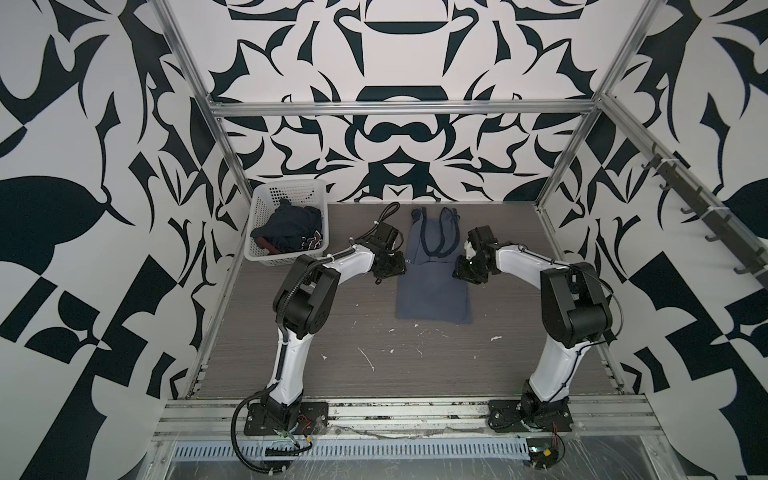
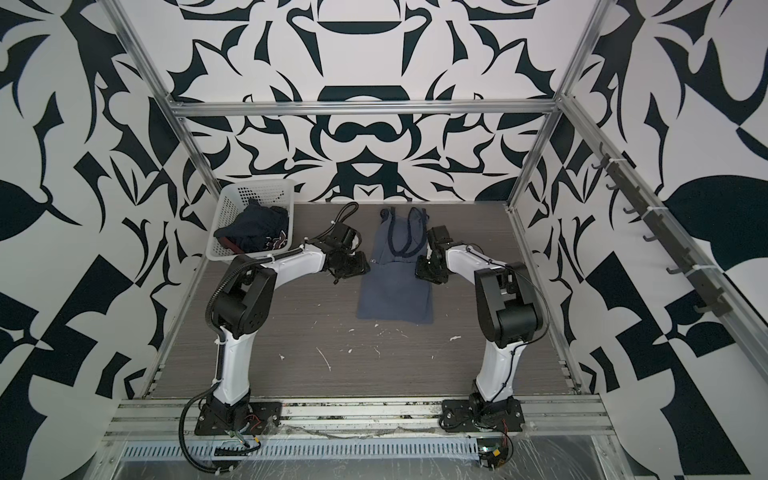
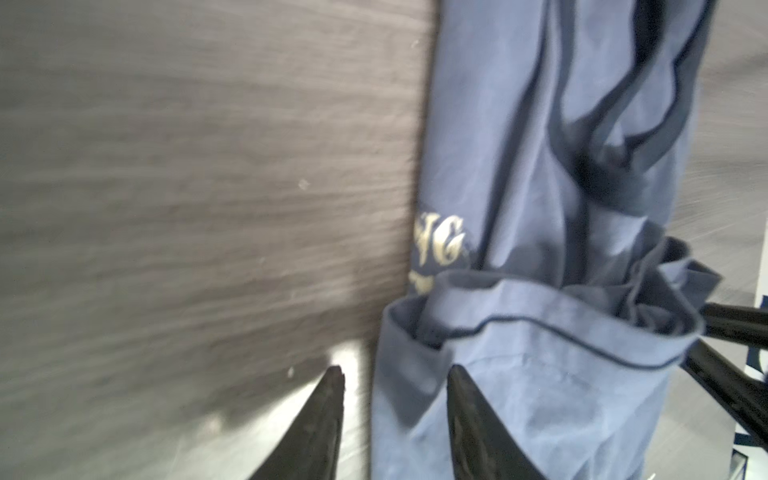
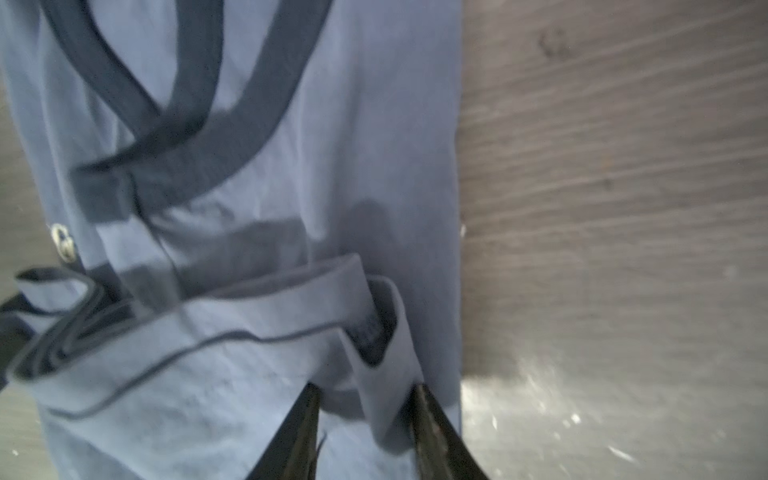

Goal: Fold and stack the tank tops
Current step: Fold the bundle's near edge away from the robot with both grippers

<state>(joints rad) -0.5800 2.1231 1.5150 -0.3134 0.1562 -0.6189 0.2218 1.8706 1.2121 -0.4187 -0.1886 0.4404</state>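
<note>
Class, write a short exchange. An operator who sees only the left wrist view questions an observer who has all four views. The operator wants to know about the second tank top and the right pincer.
Operator: My view shows only the slate-blue top on the table. Where is the other one?
Observer: The navy top lies crumpled inside the white basket, at the table's far left corner.
Operator: I can see only the edge of the right pincer. How does it stand?
Observer: The right pincer has its jaws apart, with a folded-over edge of the slate-blue top between them.
</note>
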